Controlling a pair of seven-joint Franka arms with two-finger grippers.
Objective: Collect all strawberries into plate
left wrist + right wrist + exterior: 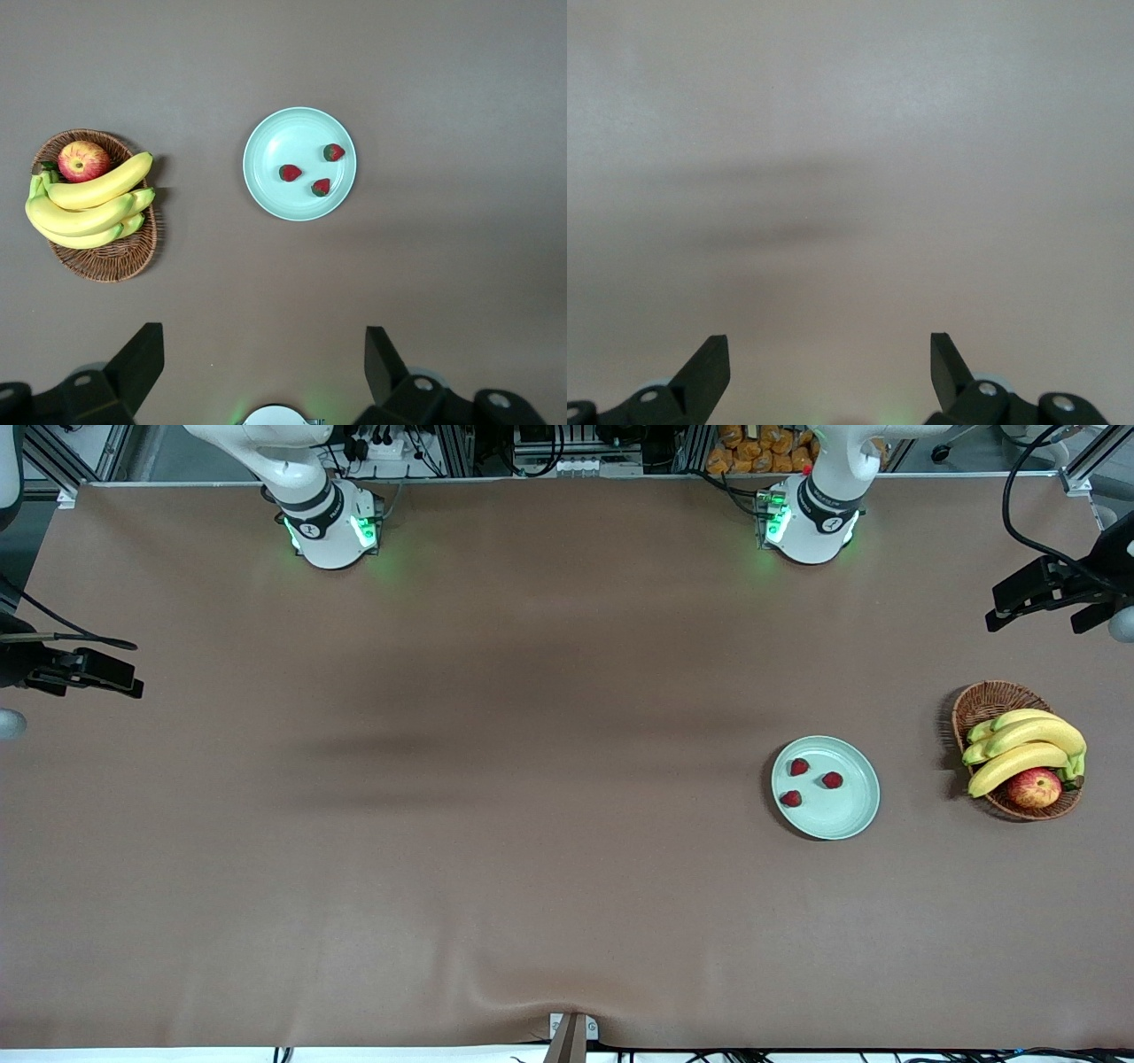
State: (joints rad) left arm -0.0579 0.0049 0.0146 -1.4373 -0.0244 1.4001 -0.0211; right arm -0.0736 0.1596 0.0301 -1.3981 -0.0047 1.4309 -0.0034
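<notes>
Brown cloth covers the desk [443, 850], bare along the edge nearest the front camera. Toward the left arm's end sits the pale mint-green plate [850, 815], and all three strawberries lie inside it: one [791, 799] nearest the front camera, one [832, 780] on the side toward the wicker basket [983, 700], one [799, 766] farthest from the front camera. None remains outside the plate, so the collecting looks finished. Beside the plate, closer to the end of the desk, the basket holds bananas [1028, 744] and a red-yellow apple [1034, 787].

Both arms wait, drawn off to the ends of the desk. The left claw [264, 354] hangs high with its fingers spread wide and empty; the plate lies straight ahead of it in the left wrist view, making this plainly the nearer arm should any berry need attention. The right claw [830, 359], equally wide and empty, hangs well apart from the plate over bare cloth at the right arm's end.
</notes>
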